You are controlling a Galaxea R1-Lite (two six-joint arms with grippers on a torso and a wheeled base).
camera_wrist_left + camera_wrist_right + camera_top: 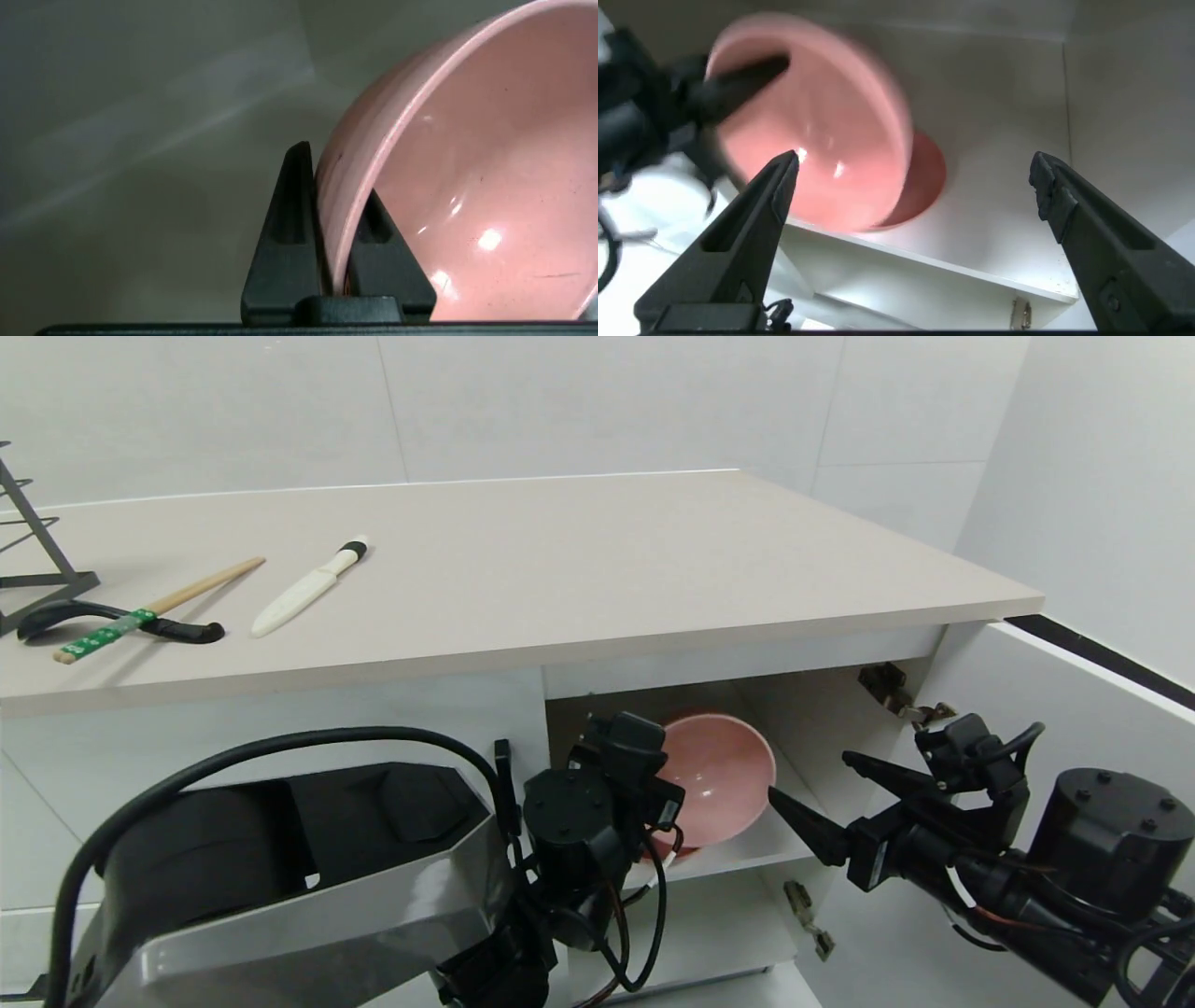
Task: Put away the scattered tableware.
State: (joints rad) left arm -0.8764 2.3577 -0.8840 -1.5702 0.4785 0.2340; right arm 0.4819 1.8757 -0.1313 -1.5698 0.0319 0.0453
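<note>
A white cabinet (pixel 448 709) sits under the desk, its right-hand door (pixel 1046 700) swung wide open with two metal hinges (pixel 887 686) on the frame. Inside it a white shelf (pixel 780 840) carries a second pink dish (pixel 677 847) lying flat. The beige desk (pixel 579 560) runs above the cabinet. At its near left lie a black spoon (pixel 182 631) and wooden chopsticks (pixel 159 607) with a green patterned end, which cross over the spoon's handle. A white knife (pixel 308 588) with a black band lies just right of them, apart from both. A black wire rack (pixel 37 555) stands at the left edge. White tiled walls (pixel 560 401) close the room behind and to the right.

The left hand (pixel 334 252) is clamped on the rim of a pink bowl (pixel 719 784), one finger (pixel 297 233) outside the wall and the other inside. The bowl is inside the cabinet, tipped up on edge above the flat dish, its hollow facing out toward the open door. Whether it touches the dish beneath cannot be told. The right hand (pixel 808 777) has its fingers spread wide and grips nothing. It hangs just in front of the cabinet opening, to the right of the bowl, tips pointing at it.

The left arm reaches low from the left into the cabinet mouth, and the right arm comes in from the right beside the open door.
</note>
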